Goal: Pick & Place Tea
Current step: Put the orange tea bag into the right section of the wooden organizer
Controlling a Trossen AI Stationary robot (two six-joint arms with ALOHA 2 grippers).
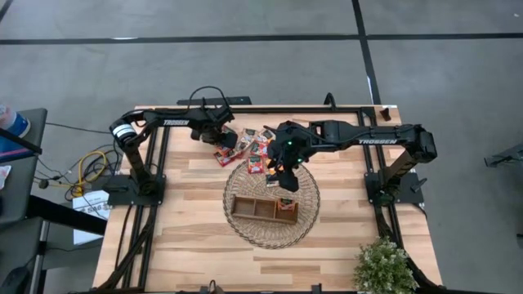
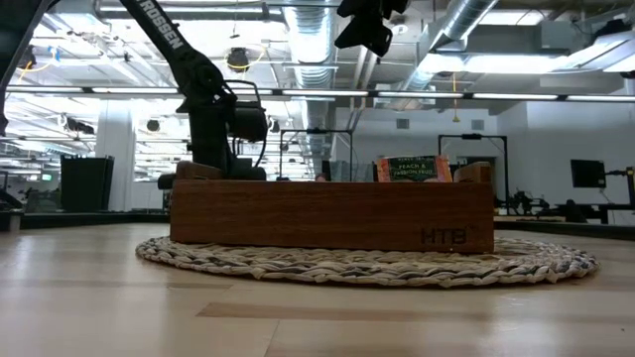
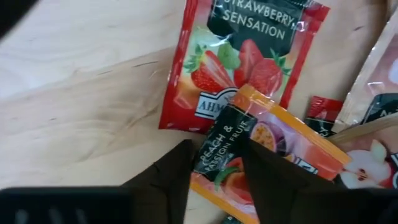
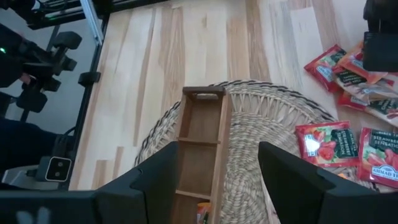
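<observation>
The tea sachets [image 1: 249,147] lie in a loose pile on the table, just beyond the round wicker mat [image 1: 245,233]. My left gripper [image 3: 217,180] is down in the pile's left part [image 1: 219,140], closing on an orange peach sachet [image 3: 261,134] that overlaps a red strawberry sachet [image 3: 242,56]. The brown wooden tray [image 1: 253,208] sits on the mat with one orange sachet [image 2: 412,169] standing in its right compartment. My right gripper [image 4: 214,183] hangs open high above the mat [image 1: 282,175], holding nothing. My left gripper is closing on the orange sachet with its two fingers, at the end with the dark label [image 3: 219,152]. The fingers come from above, pointing steeply down. The sachet's other end [image 3: 311,149] still lies among the pile, by the apple sachet.
A small potted plant [image 1: 382,265] stands at the table's near right corner. Black frame rails [image 1: 155,163] run along the table's left and right sides. Bare wood [image 1: 188,237] lies left of the mat and toward the near edge.
</observation>
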